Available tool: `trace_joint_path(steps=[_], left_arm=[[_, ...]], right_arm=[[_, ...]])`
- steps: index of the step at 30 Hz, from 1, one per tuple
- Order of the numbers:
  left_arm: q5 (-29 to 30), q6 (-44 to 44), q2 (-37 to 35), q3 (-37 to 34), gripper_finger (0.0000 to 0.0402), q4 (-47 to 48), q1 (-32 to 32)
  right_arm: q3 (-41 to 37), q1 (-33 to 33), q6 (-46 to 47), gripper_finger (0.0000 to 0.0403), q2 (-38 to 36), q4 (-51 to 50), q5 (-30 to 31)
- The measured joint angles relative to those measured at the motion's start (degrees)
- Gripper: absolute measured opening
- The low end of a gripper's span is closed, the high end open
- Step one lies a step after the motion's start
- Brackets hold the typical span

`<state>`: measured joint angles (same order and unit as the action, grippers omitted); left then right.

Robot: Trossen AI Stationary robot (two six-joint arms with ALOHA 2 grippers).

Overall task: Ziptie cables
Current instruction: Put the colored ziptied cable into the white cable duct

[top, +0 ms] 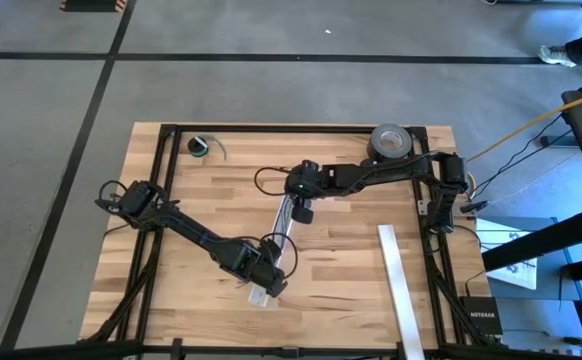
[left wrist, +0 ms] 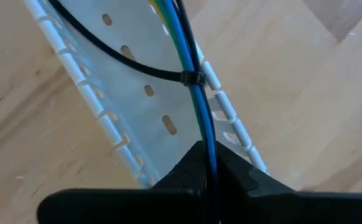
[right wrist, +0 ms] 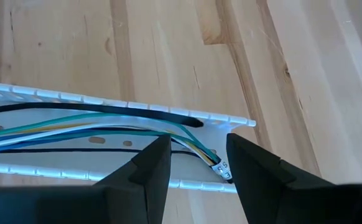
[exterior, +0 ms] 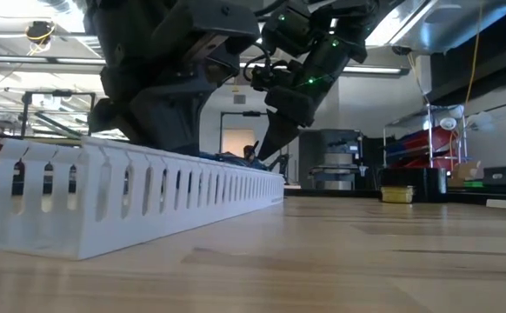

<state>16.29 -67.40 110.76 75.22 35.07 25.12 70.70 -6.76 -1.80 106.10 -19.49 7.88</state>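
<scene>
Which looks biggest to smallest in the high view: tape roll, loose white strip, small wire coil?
1. Loose white strip, lower right of the table: longest by far.
2. Tape roll, at the top edge.
3. Small wire coil, top left: clearly smallest.

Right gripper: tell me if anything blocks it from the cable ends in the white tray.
Nothing visible does. The right gripper hangs open directly over the ends of the cables, which lie in the white slotted tray. The left gripper is shut on the cables at the tray's other end, clear of that gap.
</scene>
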Motion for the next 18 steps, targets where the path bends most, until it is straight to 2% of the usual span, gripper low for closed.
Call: trace_joint_path(steps=[3,5,8,13,15,18], left_arm=[[0.2,-1.9,0.0,0.0,0.0008,-0.3,0.0],[0.8,-2.3,0.0,0.0,0.0027,0.0,0.1],[1.3,-2.4,0.0,0.1,0.008,1.4,0.0],[1.5,-1.2,-0.1,1.6,0.0195,6.5,-0.1],[1.9,-0.6,-0.1,1.8,0.0222,7.7,-0.1],[3.0,-0.4,-0.1,2.0,0.0234,8.2,0.0]], right_arm=[[0.0,0.0,0.0,0.0142,0.0,0.1,0.0],[0.0,0.0,0.0,0.0142,0.0,0.1,0.0],[0.0,0.0,0.0,0.0142,0.0,0.1,0.0],[0.0,0.0,0.0,0.0142,0.0,0.1,0.0],[0.0,0.0,0.0,0.0142,0.0,0.1,0.0],[0.0,0.0,0.0,0.0142,0.0,0.1,0.0]])
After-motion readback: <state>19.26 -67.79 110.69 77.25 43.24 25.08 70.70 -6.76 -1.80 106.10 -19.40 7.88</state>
